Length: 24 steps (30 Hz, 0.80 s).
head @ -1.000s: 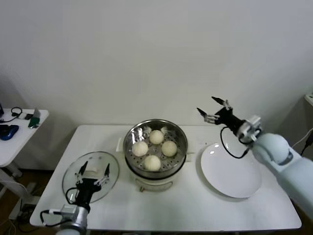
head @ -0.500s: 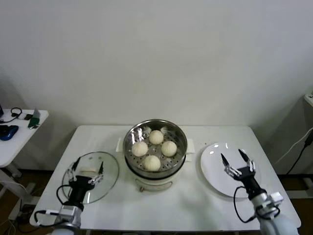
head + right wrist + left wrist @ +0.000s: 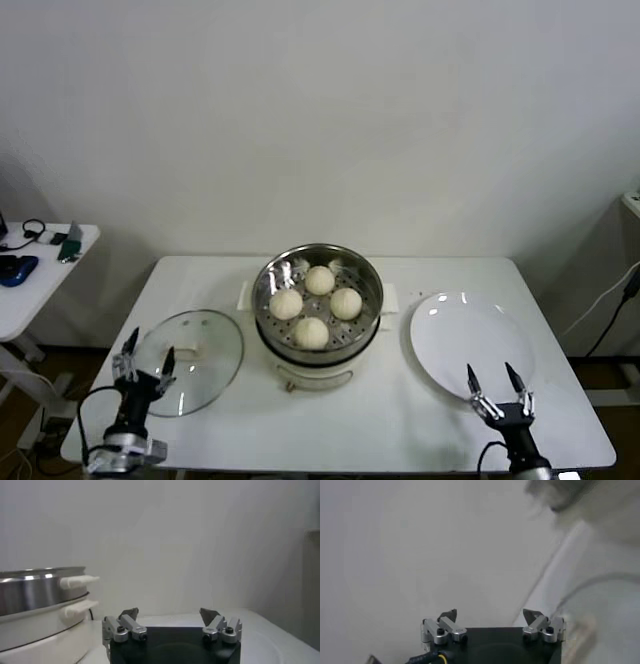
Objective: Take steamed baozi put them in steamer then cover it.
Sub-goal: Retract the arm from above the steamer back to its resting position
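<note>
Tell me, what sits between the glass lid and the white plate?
The steamer with four baozi inside sits between the lid and the plate, seen in the head view.

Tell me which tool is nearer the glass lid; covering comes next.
Left. The left tool is open at the lid's near-left rim; the right tool, also open, sits by the white plate's front edge, beyond the steamer.

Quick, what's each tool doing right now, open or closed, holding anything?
Left tool: open, empty, at the glass lid's near edge.
Right tool: open, empty, by the white plate.
</note>
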{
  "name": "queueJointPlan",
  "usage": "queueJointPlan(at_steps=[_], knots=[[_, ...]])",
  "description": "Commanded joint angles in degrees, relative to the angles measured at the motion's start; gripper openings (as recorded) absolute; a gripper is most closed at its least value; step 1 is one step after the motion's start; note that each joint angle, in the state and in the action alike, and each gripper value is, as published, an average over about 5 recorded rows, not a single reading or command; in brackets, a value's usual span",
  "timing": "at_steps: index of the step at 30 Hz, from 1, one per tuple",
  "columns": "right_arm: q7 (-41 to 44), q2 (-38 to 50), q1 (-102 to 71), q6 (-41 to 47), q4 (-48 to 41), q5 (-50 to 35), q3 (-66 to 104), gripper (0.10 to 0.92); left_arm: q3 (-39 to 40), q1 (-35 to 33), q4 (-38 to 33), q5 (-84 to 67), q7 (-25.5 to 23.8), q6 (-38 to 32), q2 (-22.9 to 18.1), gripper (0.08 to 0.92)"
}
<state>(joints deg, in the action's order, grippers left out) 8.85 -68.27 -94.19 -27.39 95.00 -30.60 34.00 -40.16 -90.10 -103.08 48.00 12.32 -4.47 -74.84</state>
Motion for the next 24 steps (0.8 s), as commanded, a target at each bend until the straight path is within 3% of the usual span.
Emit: queueJointPlan(at_steps=[1, 24], knots=[[-0.5, -3.3, -3.0, -3.9, -2.2, 0.6, 0.2, 0.823, -1.0, 2.4, 11.9, 24.6, 6.0, 0.0, -0.6, 0.823], [-1.8, -4.9, -3.0, -4.8, -3.6, 1.5, -0.1, 0.823, 1.2, 12.8, 19.1, 28.3, 5.3, 0.6, -1.0, 0.823]])
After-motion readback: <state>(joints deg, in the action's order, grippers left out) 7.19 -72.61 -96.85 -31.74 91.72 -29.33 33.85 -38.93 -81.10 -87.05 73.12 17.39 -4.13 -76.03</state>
